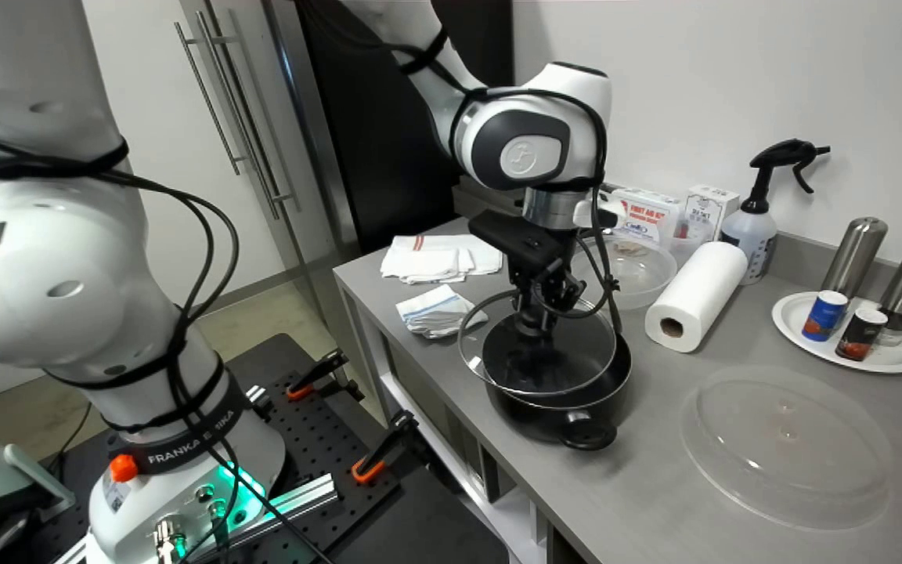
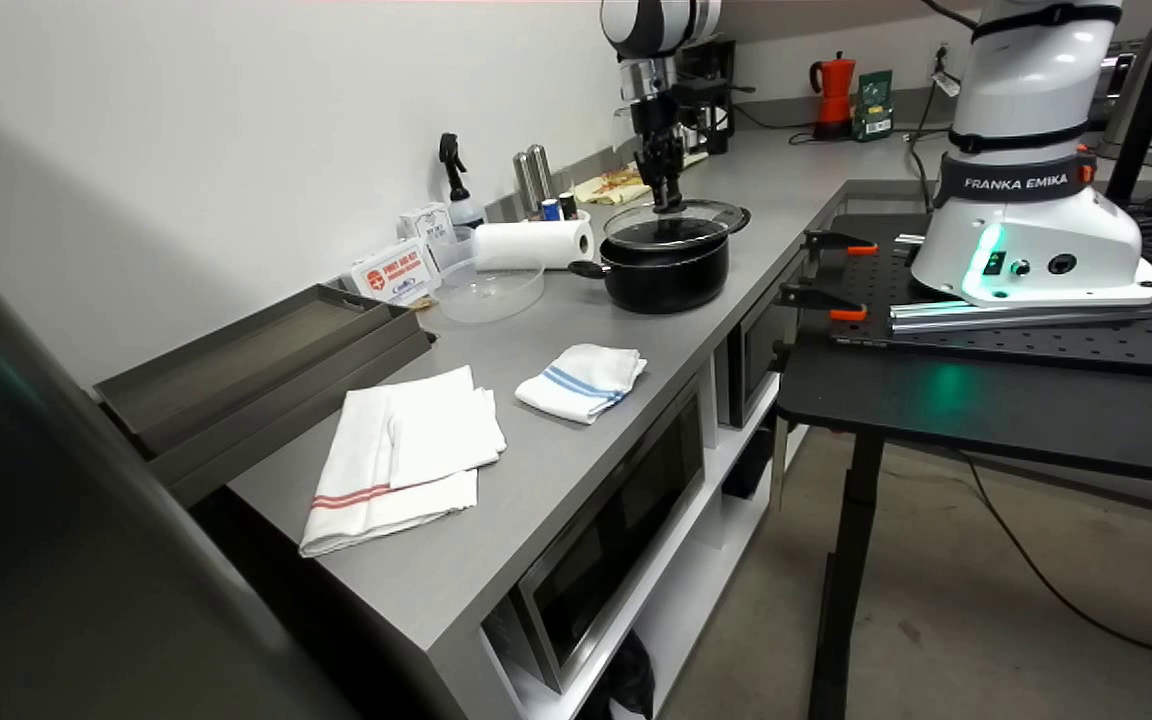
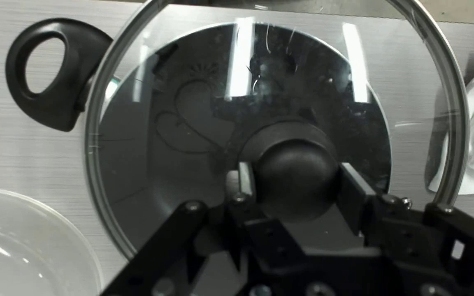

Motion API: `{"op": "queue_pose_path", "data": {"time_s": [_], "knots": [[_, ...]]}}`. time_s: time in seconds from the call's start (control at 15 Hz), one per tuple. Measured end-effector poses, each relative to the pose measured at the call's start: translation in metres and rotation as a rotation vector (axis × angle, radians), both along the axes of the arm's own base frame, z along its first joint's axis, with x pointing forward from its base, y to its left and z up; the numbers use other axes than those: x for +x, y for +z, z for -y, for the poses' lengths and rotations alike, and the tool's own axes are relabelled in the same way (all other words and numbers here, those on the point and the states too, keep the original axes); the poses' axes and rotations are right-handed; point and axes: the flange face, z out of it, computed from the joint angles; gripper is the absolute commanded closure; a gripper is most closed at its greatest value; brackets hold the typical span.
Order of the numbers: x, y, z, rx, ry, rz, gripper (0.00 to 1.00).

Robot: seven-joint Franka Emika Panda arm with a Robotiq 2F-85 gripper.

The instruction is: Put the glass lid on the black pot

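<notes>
The wide black pot (image 1: 529,419) stands on the grey counter and also shows in an exterior view (image 2: 671,288). Its side handle (image 3: 82,49) shows at the upper left of the wrist view. The glass lid (image 1: 572,368) hangs above the pot, apart from it at the left side and shifted toward the folded towels; it also shows in an exterior view (image 2: 701,228) and the wrist view (image 3: 198,102). My gripper (image 3: 298,177) is shut around the lid's round black knob (image 3: 296,164). It also shows in both exterior views (image 1: 535,317) (image 2: 669,195). The pot's inside shows through the glass.
A blue-striped towel (image 1: 439,309) and a red-striped towel (image 2: 406,450) lie beside the pot. A paper-towel roll (image 1: 698,294) and a clear plastic bowl (image 2: 491,295) lie toward the wall. A clear plastic cover (image 1: 788,462) and a white plate (image 1: 799,337) with shakers are farther along.
</notes>
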Motion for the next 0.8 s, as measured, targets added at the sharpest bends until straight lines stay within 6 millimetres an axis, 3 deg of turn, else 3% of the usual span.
{"op": "queue_pose_path", "data": {"time_s": [0.8], "knots": [[0.023,-0.014,0.001,-0.044,-0.001,-0.019,0.74]]}}
